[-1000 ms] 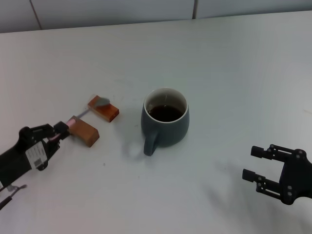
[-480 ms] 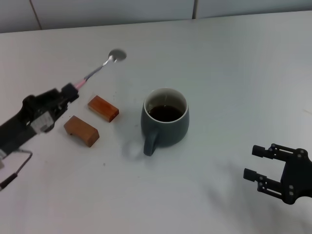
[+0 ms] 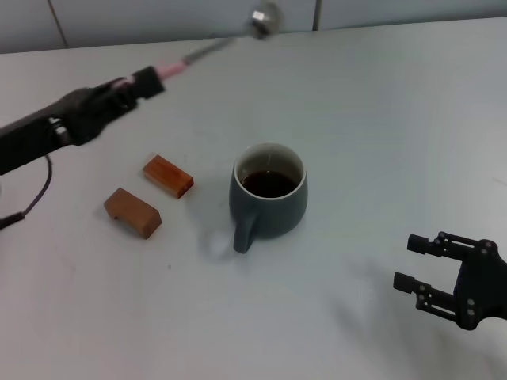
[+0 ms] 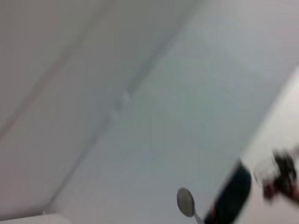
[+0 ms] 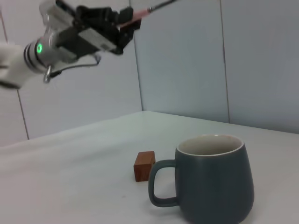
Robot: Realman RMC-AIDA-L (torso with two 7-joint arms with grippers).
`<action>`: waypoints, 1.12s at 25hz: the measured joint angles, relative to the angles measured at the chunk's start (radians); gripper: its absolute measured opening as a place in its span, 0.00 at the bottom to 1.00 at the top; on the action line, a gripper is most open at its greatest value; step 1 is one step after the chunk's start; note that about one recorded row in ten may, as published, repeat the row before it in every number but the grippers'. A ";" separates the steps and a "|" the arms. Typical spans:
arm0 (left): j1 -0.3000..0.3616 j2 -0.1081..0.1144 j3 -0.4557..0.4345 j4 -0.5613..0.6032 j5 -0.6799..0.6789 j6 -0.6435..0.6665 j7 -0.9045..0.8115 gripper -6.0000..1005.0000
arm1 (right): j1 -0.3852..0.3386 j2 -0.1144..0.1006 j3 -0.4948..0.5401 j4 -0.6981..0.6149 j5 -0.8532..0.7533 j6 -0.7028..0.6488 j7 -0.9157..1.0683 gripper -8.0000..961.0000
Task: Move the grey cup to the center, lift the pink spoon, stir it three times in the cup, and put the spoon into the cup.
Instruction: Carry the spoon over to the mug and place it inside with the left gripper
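The grey cup [image 3: 268, 196] stands upright in the middle of the table with its handle toward me; it also shows in the right wrist view [image 5: 216, 176]. My left gripper [image 3: 149, 81] is shut on the pink handle of the pink spoon [image 3: 207, 49] and holds it high in the air at the back left, the silver bowl [image 3: 264, 19] pointing away. The spoon's bowl shows in the left wrist view [image 4: 185, 202]. The left gripper also shows in the right wrist view [image 5: 126, 24]. My right gripper [image 3: 416, 263] is open and empty at the front right.
Two brown wooden blocks [image 3: 168, 175] [image 3: 132, 212] lie on the table to the left of the cup. One block shows in the right wrist view [image 5: 144, 165]. A tiled wall stands behind the table.
My left gripper has lifted the spoon off the two wooden blocks and carried it up and toward the back. The right arm and the cup have not moved.
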 joint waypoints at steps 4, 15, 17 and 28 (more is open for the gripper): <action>-0.002 0.000 0.149 0.264 0.006 -0.009 0.006 0.14 | 0.004 -0.003 -0.003 -0.003 0.000 0.001 0.000 0.63; -0.063 -0.003 0.325 0.807 0.330 -0.064 -0.139 0.14 | 0.015 0.000 -0.001 -0.015 -0.001 0.005 -0.003 0.63; -0.075 -0.003 0.336 0.839 0.358 -0.060 -0.150 0.14 | 0.016 0.000 0.002 -0.015 0.000 0.005 -0.001 0.63; -0.178 -0.008 0.560 0.989 0.630 -0.035 -0.245 0.14 | 0.015 0.001 0.004 -0.017 0.000 0.005 0.001 0.63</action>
